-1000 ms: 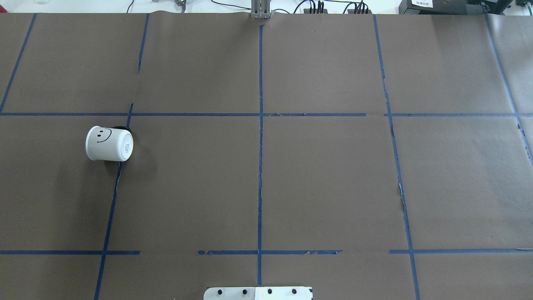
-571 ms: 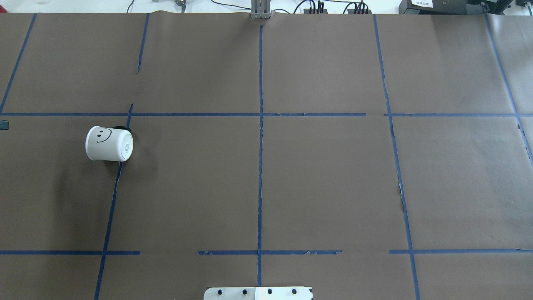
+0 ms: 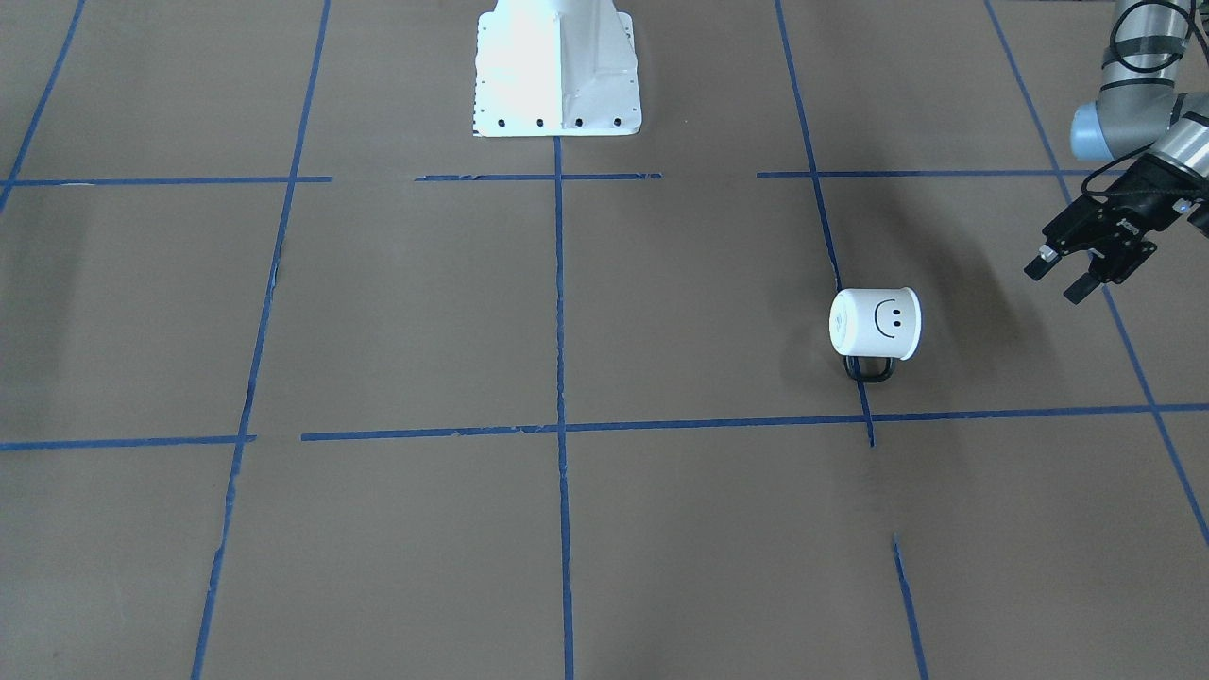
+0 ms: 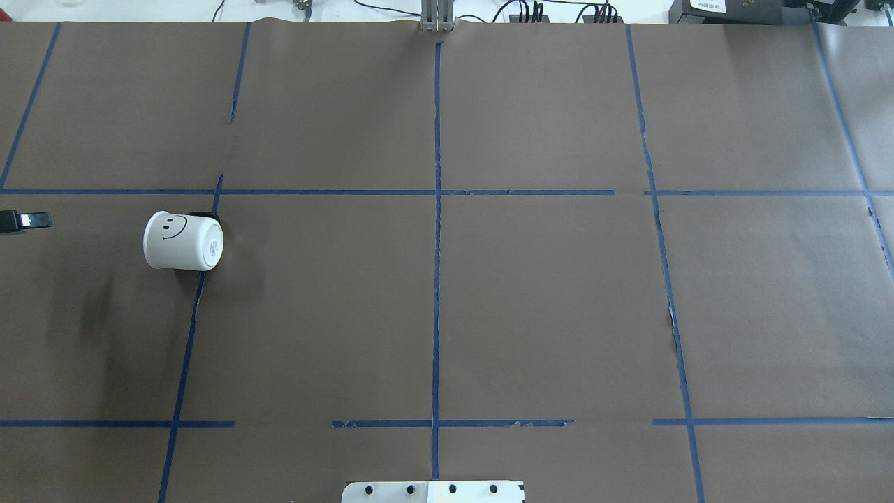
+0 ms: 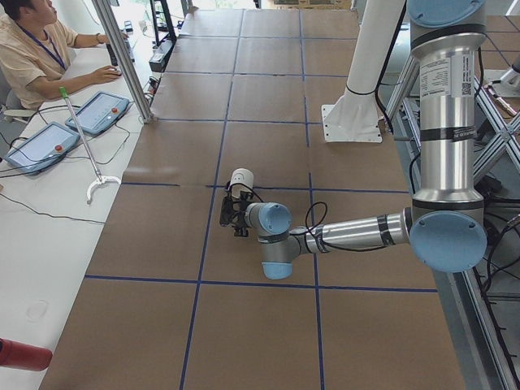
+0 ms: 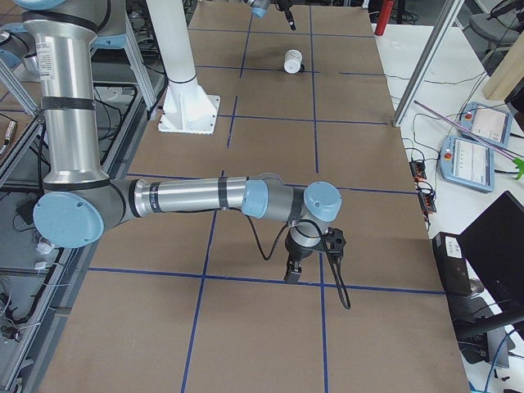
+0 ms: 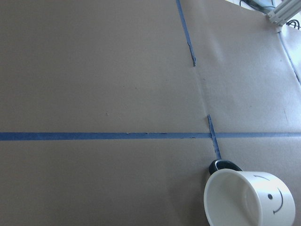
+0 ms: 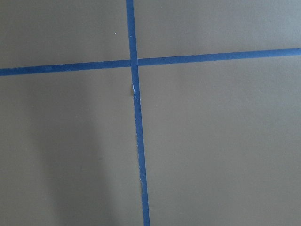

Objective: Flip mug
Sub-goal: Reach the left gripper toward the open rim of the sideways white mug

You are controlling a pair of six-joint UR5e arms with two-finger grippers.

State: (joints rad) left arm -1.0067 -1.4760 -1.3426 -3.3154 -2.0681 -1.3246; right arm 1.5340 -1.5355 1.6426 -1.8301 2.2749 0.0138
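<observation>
The white mug (image 4: 183, 241) with a black smiley face lies on its side on the brown table paper, left of centre. Its base points to the overhead view's right and its black handle rests on the table's far side. It also shows in the front view (image 3: 875, 322) and the left wrist view (image 7: 249, 197), where I see its open mouth. My left gripper (image 3: 1056, 281) is open and empty, hovering apart from the mug on its mouth side. One of its fingertips (image 4: 35, 221) shows at the overhead view's left edge. My right gripper (image 6: 296, 266) hangs low over the table far from the mug; it is open.
Blue tape lines (image 4: 436, 244) divide the brown paper into squares. The robot's white base plate (image 3: 555, 71) stands at the table's near edge. An operator (image 5: 36, 57) sits at a side table with tablets beyond the far edge.
My left gripper's fingertip has come into the overhead view from the left edge and moved right toward the mug. The mug has not moved.
</observation>
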